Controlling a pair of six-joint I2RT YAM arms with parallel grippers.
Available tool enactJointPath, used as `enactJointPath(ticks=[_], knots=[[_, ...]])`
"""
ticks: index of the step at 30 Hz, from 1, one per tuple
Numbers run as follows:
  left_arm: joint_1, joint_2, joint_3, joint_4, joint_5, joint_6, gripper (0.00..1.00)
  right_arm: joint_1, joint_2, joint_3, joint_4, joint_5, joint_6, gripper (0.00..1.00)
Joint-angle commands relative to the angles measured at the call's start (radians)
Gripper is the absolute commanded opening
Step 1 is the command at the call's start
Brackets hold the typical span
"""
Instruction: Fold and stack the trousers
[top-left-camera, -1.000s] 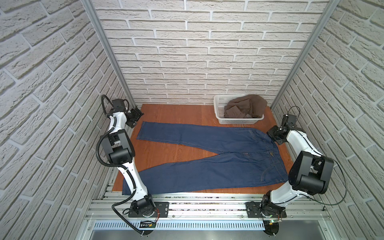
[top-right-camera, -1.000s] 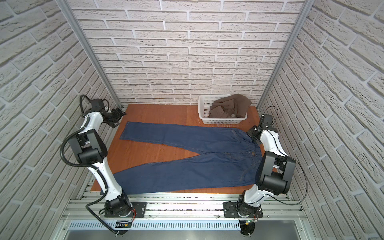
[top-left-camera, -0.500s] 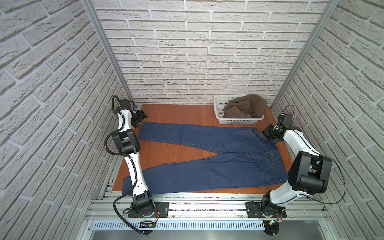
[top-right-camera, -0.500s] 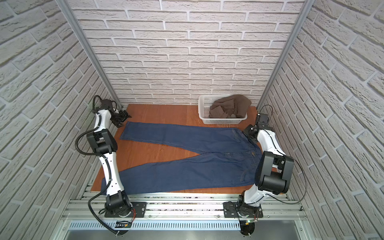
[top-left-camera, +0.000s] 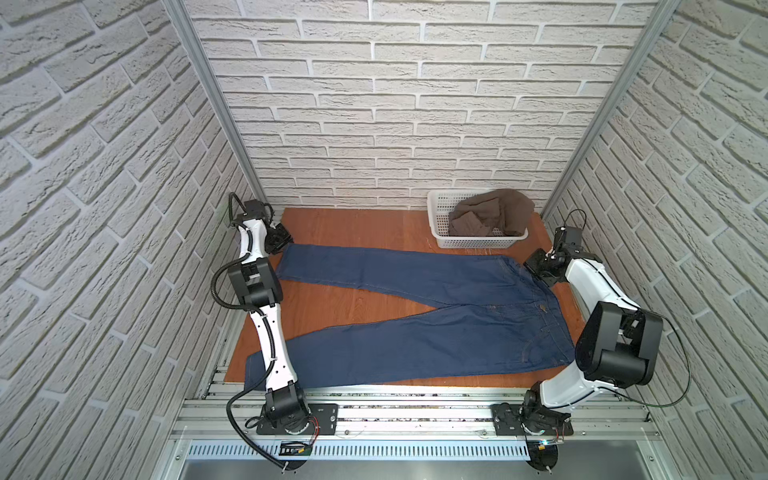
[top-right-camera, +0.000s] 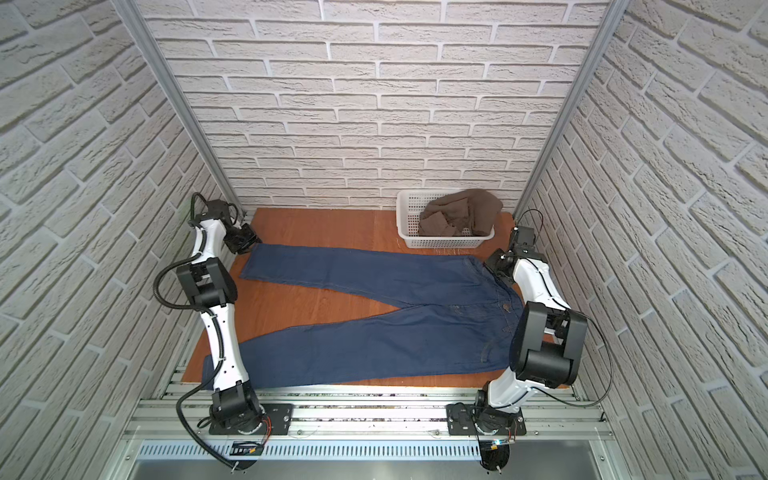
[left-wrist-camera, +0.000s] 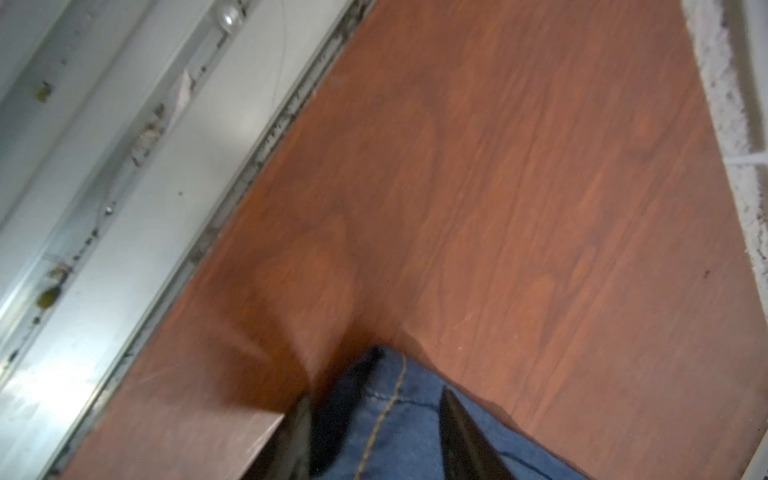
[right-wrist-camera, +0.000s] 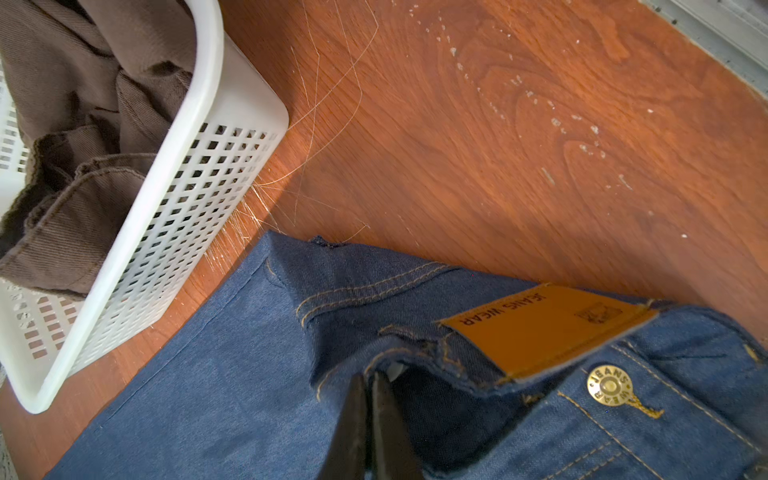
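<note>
The trousers (top-left-camera: 415, 316) (top-right-camera: 374, 316), dark blue jeans, lie flat on the wooden table (top-left-camera: 353, 224), legs spread to the left and waist to the right. My left gripper (top-left-camera: 284, 245) (top-right-camera: 249, 245) (left-wrist-camera: 376, 397) sits at the far leg's hem corner. Its fingers stand apart, one on each side of the stitched hem (left-wrist-camera: 390, 399). My right gripper (top-left-camera: 532, 266) (top-right-camera: 490, 262) (right-wrist-camera: 369, 376) is shut on the far end of the waistband, beside the tan patch (right-wrist-camera: 544, 332) and metal button (right-wrist-camera: 609, 386).
A white plastic basket (top-left-camera: 478, 242) (top-right-camera: 444, 242) (right-wrist-camera: 199, 83) holding a brown garment (top-left-camera: 494, 216) (right-wrist-camera: 83, 104) stands at the back right, close to the waistband. Brick walls enclose three sides. A metal rail (left-wrist-camera: 124, 187) runs along the table's left edge.
My left arm has swung in from the left wall, bringing its gripper onto the far leg's hem corner. The right gripper has shifted slightly along the waistband's far end. The trousers lie as before.
</note>
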Motion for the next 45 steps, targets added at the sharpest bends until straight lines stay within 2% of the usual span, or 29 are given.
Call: enactJointPath(ticks=[1,4,9,14,18,22,28,31,36,45], knots=[[-0.008,0.024,-0.025,-0.033,-0.016,0.029,0.31,0.006,0.001,0.029,0.004,-0.006,-0.011,0.05],[-0.012,0.024,-0.023,-0.017,-0.01,0.032,0.18,0.006,0.0,0.028,0.003,-0.011,-0.009,0.05],[-0.011,-0.014,-0.044,0.022,-0.049,0.034,0.01,0.006,-0.026,0.033,-0.01,-0.008,-0.012,0.05],[0.012,-0.212,-0.247,0.233,-0.091,0.001,0.0,-0.009,-0.093,0.034,-0.018,0.007,0.015,0.05],[0.064,-0.427,-0.536,0.465,-0.097,-0.046,0.0,-0.046,-0.159,0.017,-0.003,0.015,0.036,0.05],[0.134,-0.557,-0.745,0.602,-0.034,-0.128,0.0,-0.082,-0.182,0.024,-0.012,0.006,0.039,0.05],[0.211,-0.701,-0.959,0.754,0.021,-0.185,0.0,-0.121,-0.216,0.015,0.043,-0.03,0.052,0.05],[0.228,-0.715,-0.974,0.788,0.059,-0.195,0.0,-0.124,-0.206,0.03,0.088,-0.045,0.066,0.05],[0.226,-0.671,-0.906,0.837,0.123,-0.234,0.0,-0.125,-0.12,0.12,0.146,-0.052,0.124,0.05],[0.189,-0.523,-0.651,0.943,0.207,-0.351,0.0,-0.124,0.051,0.319,0.288,-0.069,0.214,0.05]])
